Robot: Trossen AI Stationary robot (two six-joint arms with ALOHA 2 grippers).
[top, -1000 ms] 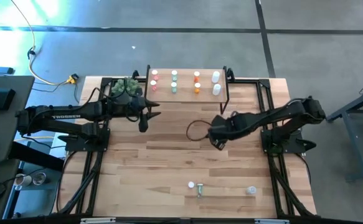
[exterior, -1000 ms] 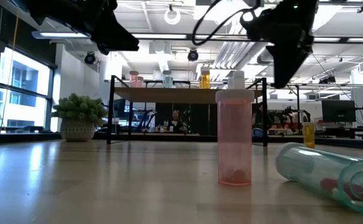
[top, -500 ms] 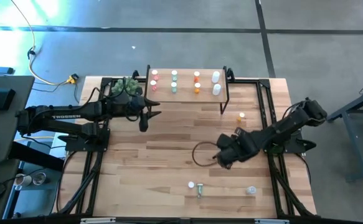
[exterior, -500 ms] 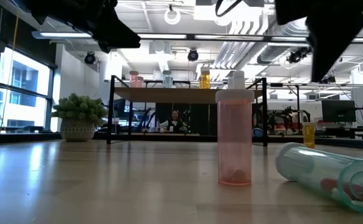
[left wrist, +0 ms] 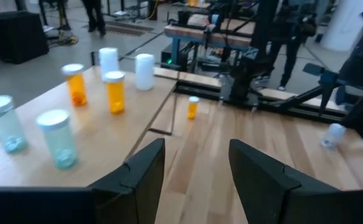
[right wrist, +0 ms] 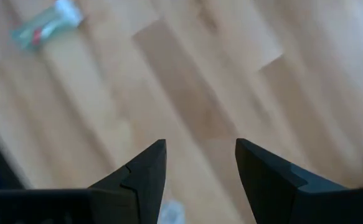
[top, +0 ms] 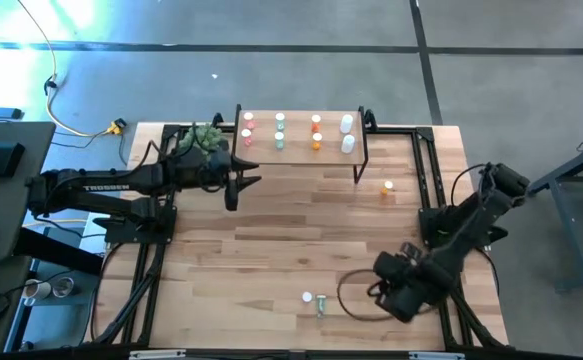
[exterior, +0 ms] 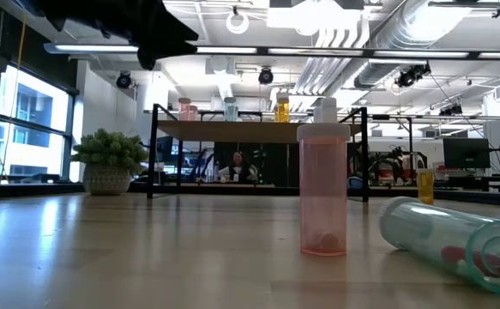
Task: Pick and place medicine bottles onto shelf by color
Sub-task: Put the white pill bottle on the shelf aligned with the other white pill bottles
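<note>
The shelf (top: 261,150) stands at the table's far edge with red (top: 248,130), green (top: 279,131), orange (top: 316,132) and white (top: 347,134) bottle pairs upright on its top. A pink bottle (exterior: 323,193) stands near the front edge, and a green one (exterior: 447,240) lies on its side beside it. An orange bottle (top: 387,187) stands right of the shelf. A pale bottle (left wrist: 335,134) stands by the right arm. My left gripper (top: 243,186) hovers open at the shelf's near-left corner. My right gripper (top: 396,295) hangs open over the near-right table, pointing down.
A potted plant (top: 203,139) sits left of the shelf, close behind my left gripper. A cable loop (top: 356,298) dangles from the right arm above the wood near the front bottles. Bare slatted tabletop (top: 291,230) lies between the shelf and the front bottles.
My right gripper has swung from the table's middle, just in front of the shelf, toward the near-right corner, staying open and leaving the low view. The orange bottle right of the shelf has come into sight. My left gripper has rolled slightly in place.
</note>
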